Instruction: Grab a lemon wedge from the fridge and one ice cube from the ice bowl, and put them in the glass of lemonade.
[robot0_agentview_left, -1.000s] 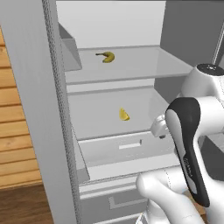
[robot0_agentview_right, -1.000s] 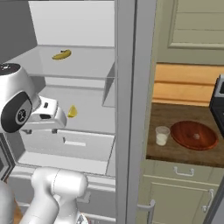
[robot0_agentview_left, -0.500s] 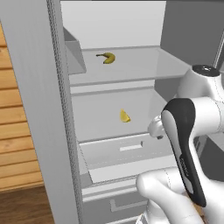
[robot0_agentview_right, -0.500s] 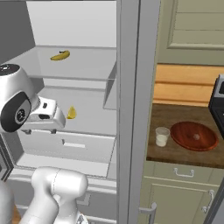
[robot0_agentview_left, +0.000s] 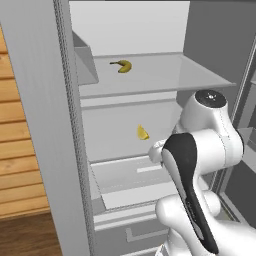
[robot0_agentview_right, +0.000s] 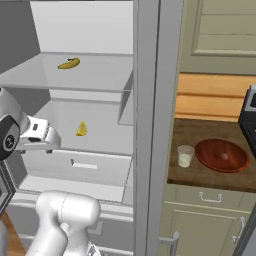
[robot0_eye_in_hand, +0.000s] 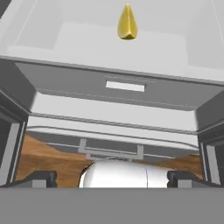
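Lemon wedge (robot0_agentview_left: 143, 132) on the open fridge's (robot0_agentview_left: 60, 125) middle shelf.

The fridge (robot0_agentview_left: 45, 125) looks matt grey metal, its shelves pale and smooth; the lemon wedge (robot0_agentview_left: 142, 132) glossy yellow; the ice bowl (robot0_agentview_right: 221, 155) polished reddish-brown; the bench (robot0_agentview_right: 200, 172) dark wood, the glass of lemonade (robot0_agentview_right: 185, 156) clear.

White arm (robot0_agentview_left: 210, 135), dark joints
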